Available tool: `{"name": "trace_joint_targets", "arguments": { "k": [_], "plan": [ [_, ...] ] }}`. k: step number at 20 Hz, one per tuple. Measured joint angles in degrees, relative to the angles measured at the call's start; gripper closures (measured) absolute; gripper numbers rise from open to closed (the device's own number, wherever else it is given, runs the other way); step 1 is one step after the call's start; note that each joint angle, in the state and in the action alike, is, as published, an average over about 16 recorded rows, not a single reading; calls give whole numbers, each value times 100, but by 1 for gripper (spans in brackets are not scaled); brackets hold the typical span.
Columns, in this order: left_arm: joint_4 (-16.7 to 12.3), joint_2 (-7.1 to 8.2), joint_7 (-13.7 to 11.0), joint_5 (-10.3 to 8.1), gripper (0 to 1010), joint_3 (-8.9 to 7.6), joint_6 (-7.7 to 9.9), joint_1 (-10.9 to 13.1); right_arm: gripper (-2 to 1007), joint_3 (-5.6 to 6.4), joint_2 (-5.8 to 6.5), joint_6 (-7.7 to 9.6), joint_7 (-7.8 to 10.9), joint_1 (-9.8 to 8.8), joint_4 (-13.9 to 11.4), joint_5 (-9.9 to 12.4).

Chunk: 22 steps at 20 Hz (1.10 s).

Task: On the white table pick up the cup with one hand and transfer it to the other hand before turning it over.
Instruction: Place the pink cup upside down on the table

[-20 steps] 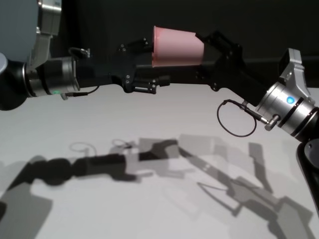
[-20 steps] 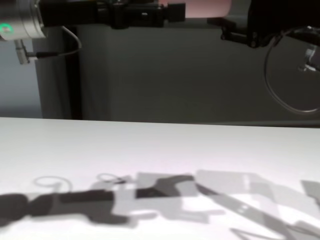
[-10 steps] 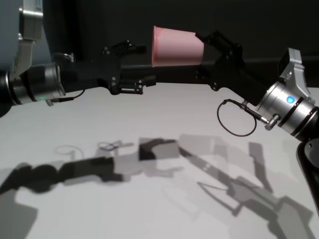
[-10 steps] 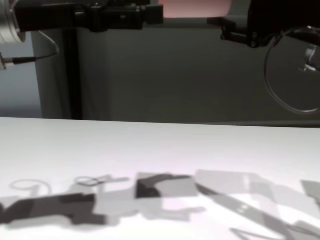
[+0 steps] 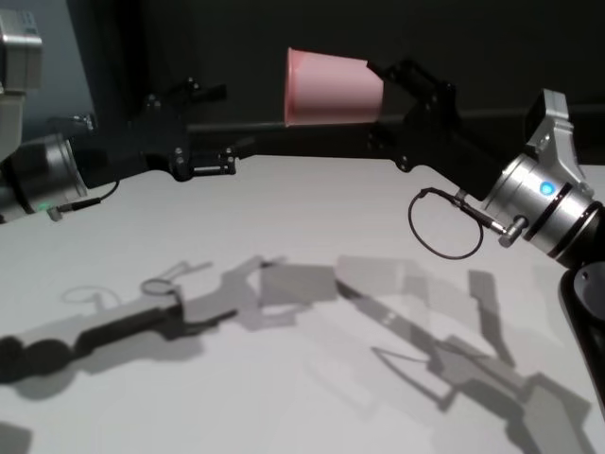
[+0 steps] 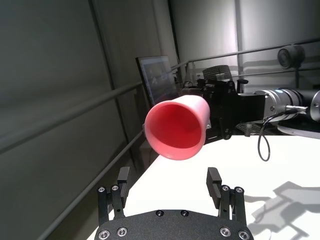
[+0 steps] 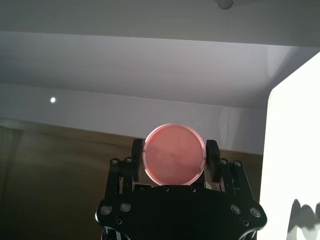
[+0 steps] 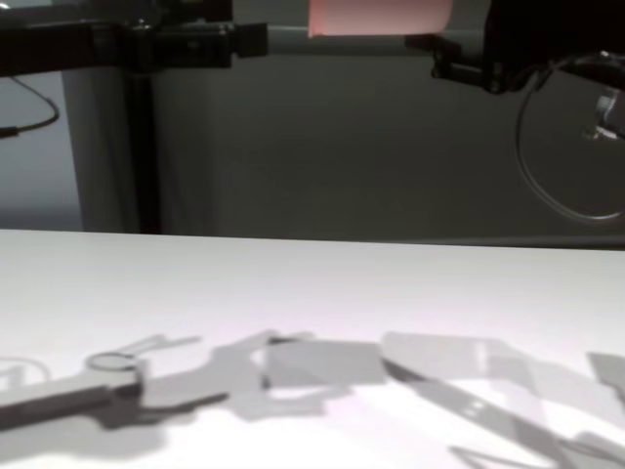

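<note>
The pink cup hangs on its side high above the white table, rim pointing left. My right gripper is shut on its base end; in the right wrist view the cup's round bottom sits between the two fingers. My left gripper is open and empty, apart from the cup to its right. In the left wrist view the cup's open mouth faces my left gripper. The chest view shows the cup at the top edge.
A dark grey wall panel stands behind the table. The arms' shadows lie across the tabletop. A black cable loop hangs from my right wrist. A monitor and rails show beyond the table's far edge.
My left gripper has drawn back to the left, away from the cup's rim. My right gripper and the cup have stayed where they were.
</note>
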Motion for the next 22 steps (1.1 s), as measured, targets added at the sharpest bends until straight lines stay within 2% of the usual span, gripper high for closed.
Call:
{"name": "trace_joint_targets", "arguments": {
  "k": [6,11,17,22],
  "plan": [
    [-330,223,648,133,9,-222,61,477,269,0,0,0,0,0,0,0],
    [-527,330,1143,240,9,-400,34,926,269,0,0,0,0,0,0,0],
    [-623,352,1583,329,9,-565,-75,1430,269,0,0,0,0,0,0,0],
    [-625,311,1839,359,9,-684,-192,1800,269,0,0,0,0,0,0,0]
  ]
}}
